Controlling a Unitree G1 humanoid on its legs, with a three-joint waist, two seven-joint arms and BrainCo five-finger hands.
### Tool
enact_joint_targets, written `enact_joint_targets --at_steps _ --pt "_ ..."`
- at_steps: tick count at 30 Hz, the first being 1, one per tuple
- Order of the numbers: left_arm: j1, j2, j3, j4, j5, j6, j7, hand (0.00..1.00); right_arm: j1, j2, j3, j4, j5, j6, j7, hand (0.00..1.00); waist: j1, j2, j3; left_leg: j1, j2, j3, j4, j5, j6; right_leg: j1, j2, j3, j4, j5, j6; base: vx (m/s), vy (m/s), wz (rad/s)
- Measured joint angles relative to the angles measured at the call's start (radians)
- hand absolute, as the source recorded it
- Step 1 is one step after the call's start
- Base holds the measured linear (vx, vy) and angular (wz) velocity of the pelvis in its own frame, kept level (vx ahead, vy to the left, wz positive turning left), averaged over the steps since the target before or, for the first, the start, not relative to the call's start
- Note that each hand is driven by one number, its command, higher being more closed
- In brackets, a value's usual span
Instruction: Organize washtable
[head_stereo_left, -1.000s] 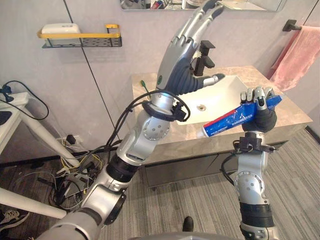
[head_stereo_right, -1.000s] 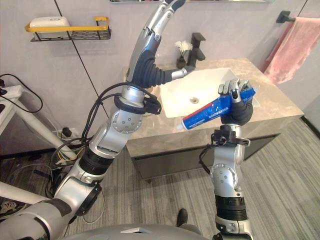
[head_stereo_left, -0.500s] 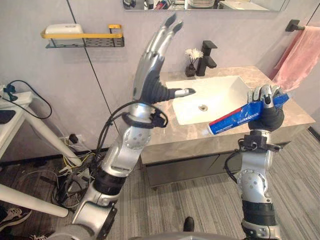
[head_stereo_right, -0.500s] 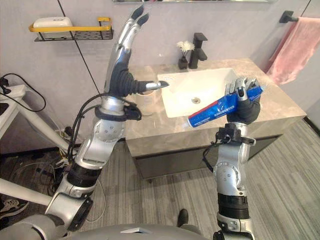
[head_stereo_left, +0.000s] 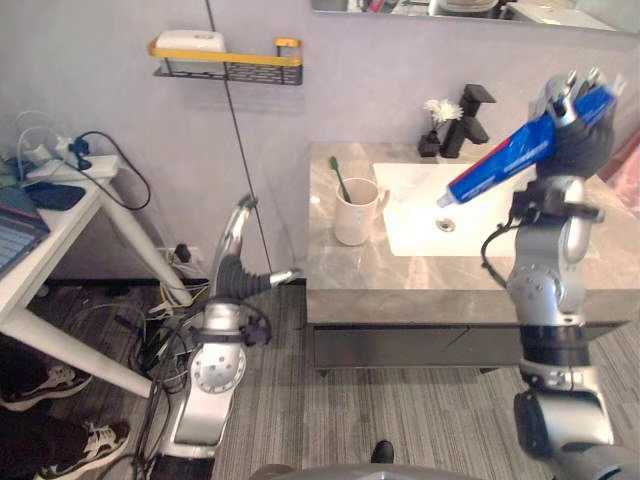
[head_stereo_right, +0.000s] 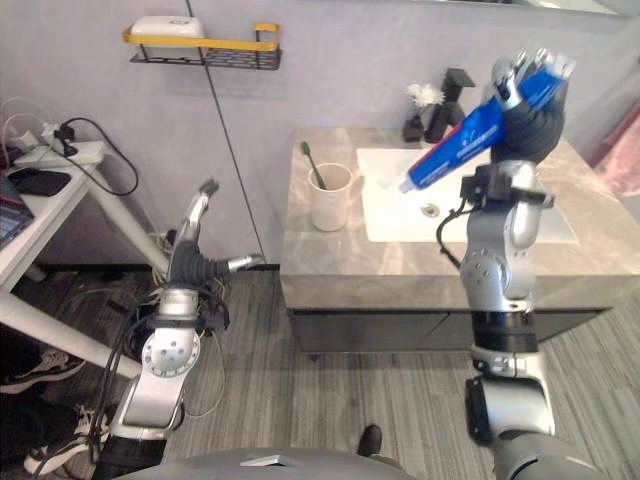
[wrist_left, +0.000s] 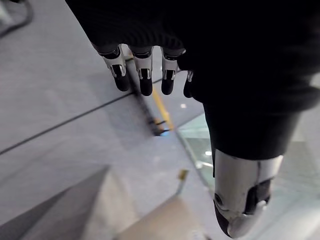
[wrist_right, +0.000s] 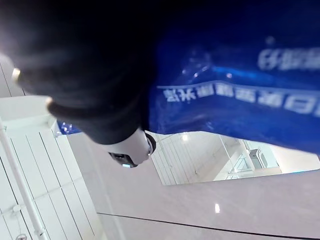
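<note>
My right hand (head_stereo_left: 580, 135) is raised high above the washtable (head_stereo_left: 400, 285), shut on a blue toothpaste tube (head_stereo_left: 520, 152) that slants down to the left with its white cap over the white sink (head_stereo_left: 420, 215). The same tube (wrist_right: 240, 90) lies across the palm in the right wrist view. My left hand (head_stereo_left: 238, 262) hangs low beside the washtable's left end, over the floor, open with straight fingers (wrist_left: 142, 75) and holding nothing. A cream mug (head_stereo_left: 355, 212) with a green toothbrush (head_stereo_left: 340, 180) in it stands on the counter left of the sink.
A black tap (head_stereo_left: 470, 115) and a small vase of white flowers (head_stereo_left: 432, 125) stand behind the sink. A yellow-railed wall shelf (head_stereo_left: 225, 60) carries a white soap box. A white table (head_stereo_left: 50, 230) with cables stands at the left. A person's shoes (head_stereo_left: 60, 450) show at the lower left.
The camera has pulled back and swung left. My left arm has dropped from high above the counter to low beside the washtable. My right hand has lifted the tube higher.
</note>
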Motion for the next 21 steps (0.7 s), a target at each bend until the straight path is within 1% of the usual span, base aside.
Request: enact_joint_targets --at_steps 2,4,5,6,10,11,13,14,15,17,19,21 --pt "0.049 -0.008 -0.005 0.074 -0.016 0.001 -0.016 0.00 -0.073 -0.036 0.010 0.045 -0.016 0.000 -0.006 1.00 0.007 -0.003 0.002 -0.001 -0.002 -0.005 -0.002 0.000 0.000 0.000 -0.002 -0.002 0.000 0.000 0.000 0.05 0.020 0.10" --pt "0.078 -0.016 -0.020 0.209 -0.024 0.003 -0.050 0.00 -0.161 -0.086 0.042 0.090 -0.036 0.000 -0.012 1.00 0.020 -0.008 0.005 0.000 -0.005 -0.009 -0.001 0.001 0.002 0.000 -0.004 -0.006 0.000 0.001 0.001 0.05 0.019 0.05" --pt "0.078 -0.015 -0.025 0.251 -0.024 0.004 -0.055 0.00 -0.185 -0.097 0.059 0.105 -0.037 0.000 -0.012 1.00 0.020 -0.010 0.006 -0.001 -0.005 -0.010 -0.001 0.002 0.002 0.000 -0.005 -0.007 0.000 0.001 0.001 0.03 0.015 0.05" --pt "0.077 -0.011 -0.033 0.332 -0.026 0.012 -0.071 0.00 -0.232 -0.112 0.093 0.131 -0.037 0.001 -0.012 1.00 0.020 -0.016 0.010 -0.001 -0.006 -0.011 -0.001 0.002 0.002 0.000 -0.005 -0.010 0.000 0.001 0.001 0.01 0.008 0.03" --pt "0.079 -0.010 -0.054 0.520 -0.041 0.038 -0.117 0.00 -0.351 -0.124 0.179 0.219 -0.079 0.010 -0.013 1.00 0.022 -0.032 0.020 -0.001 -0.005 -0.018 0.005 0.002 0.002 -0.002 -0.005 -0.018 -0.002 0.002 0.001 0.01 -0.001 0.05" --pt "0.080 -0.011 -0.052 0.577 -0.075 0.044 -0.125 0.00 -0.385 -0.125 0.221 0.243 -0.098 0.026 -0.014 1.00 0.028 -0.037 0.023 -0.003 -0.005 -0.020 0.007 0.002 0.002 -0.002 -0.005 -0.020 -0.002 0.003 0.002 -0.01 -0.001 0.05" --pt "0.080 -0.011 -0.050 0.604 -0.090 0.055 -0.126 0.00 -0.402 -0.125 0.247 0.262 -0.119 0.030 -0.013 1.00 0.036 -0.039 0.026 -0.004 -0.005 -0.020 0.008 0.002 0.002 -0.003 -0.006 -0.021 -0.002 0.003 0.002 0.00 0.000 0.00" --pt "0.075 -0.011 -0.048 0.637 -0.103 0.061 -0.127 0.00 -0.413 -0.125 0.258 0.273 -0.132 0.047 -0.013 1.00 0.048 -0.040 0.032 -0.005 -0.005 -0.019 0.010 0.002 0.002 -0.003 -0.006 -0.021 -0.002 0.004 0.002 0.00 0.000 0.00" --pt "0.075 -0.013 -0.045 0.664 -0.103 0.066 -0.130 0.00 -0.421 -0.125 0.266 0.279 -0.155 0.053 -0.013 1.00 0.052 -0.043 0.038 -0.010 -0.005 -0.021 0.013 0.003 0.003 -0.005 -0.006 -0.022 -0.002 0.004 0.002 -0.03 -0.004 0.04" --pt "0.081 -0.015 -0.034 0.684 -0.103 0.074 -0.132 0.00 -0.440 -0.125 0.287 0.295 -0.159 0.065 -0.011 1.00 0.052 -0.046 0.042 -0.023 -0.005 -0.021 0.018 0.004 0.004 -0.014 -0.007 -0.022 -0.001 0.007 0.002 -0.03 -0.009 0.04" --pt "0.084 -0.024 -0.012 0.712 -0.102 0.080 -0.135 0.00 -0.446 -0.125 0.288 0.304 -0.193 0.076 -0.012 1.00 0.053 -0.050 0.055 -0.030 -0.005 -0.027 0.017 0.010 0.002 -0.020 -0.006 -0.023 0.000 0.010 0.001 -0.03 -0.015 0.04" --pt "0.086 -0.030 -0.008 0.724 -0.102 0.088 -0.135 0.00 -0.446 -0.125 0.288 0.306 -0.196 0.089 -0.012 1.00 0.054 -0.052 0.060 -0.033 -0.004 -0.028 0.018 0.012 0.002 -0.022 -0.006 -0.023 0.000 0.010 0.001 -0.01 -0.008 0.02"
